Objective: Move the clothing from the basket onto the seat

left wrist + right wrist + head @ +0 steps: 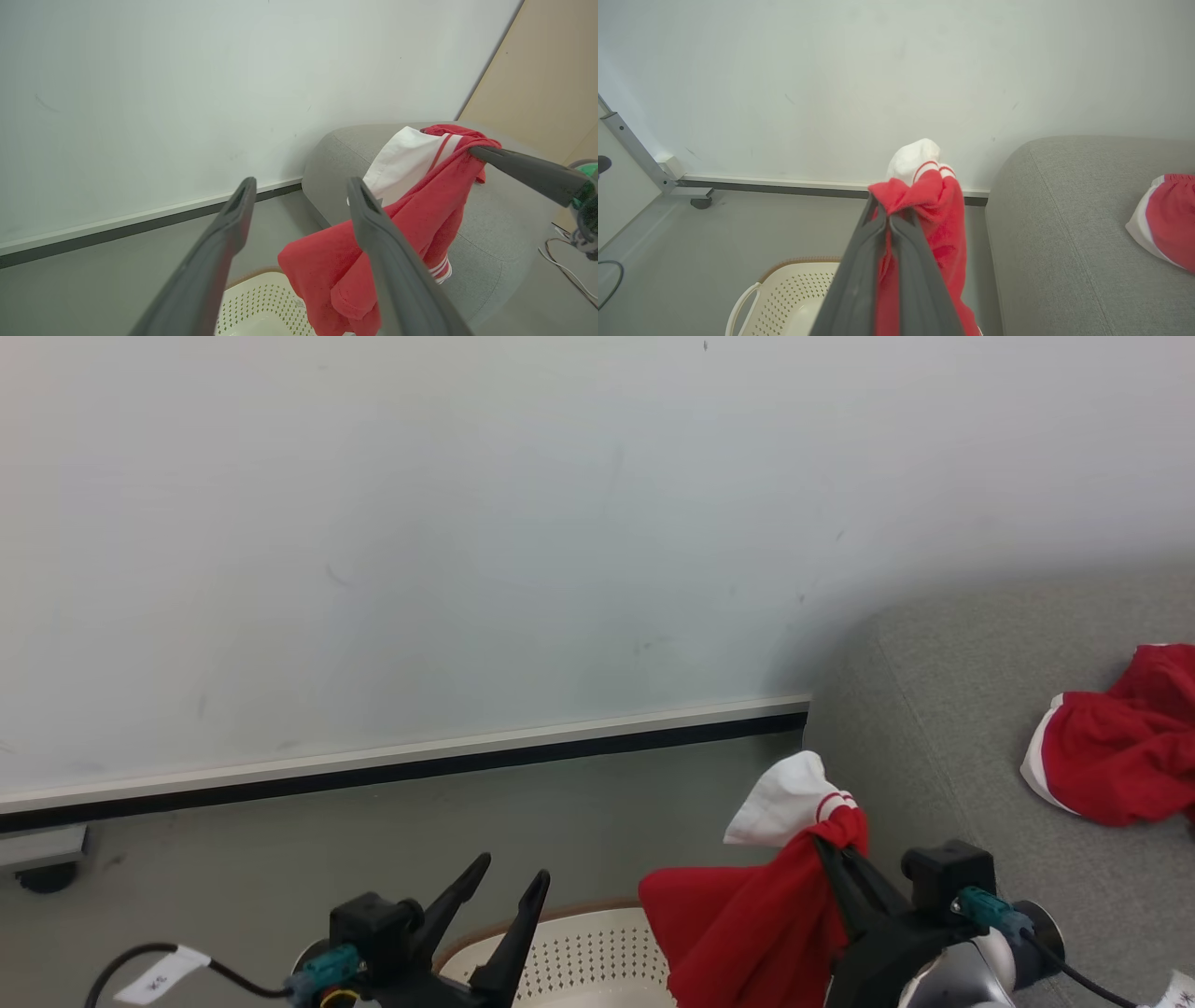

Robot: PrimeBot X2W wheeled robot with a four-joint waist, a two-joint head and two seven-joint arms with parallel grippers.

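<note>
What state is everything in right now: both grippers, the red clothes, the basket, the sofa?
Left gripper: open, empty.
Right gripper: shut on the held garment.
Held garment: dangling from that gripper, near the basket.
Other garment: lying crumpled on the sofa.
Basket: upright on the floor.
Sofa: carrying one garment.

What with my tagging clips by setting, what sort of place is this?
Likely an office or lab corner staged as a living room: grey sofa, laundry basket on bare grey floor, white partition on a wheeled metal frame.
</note>
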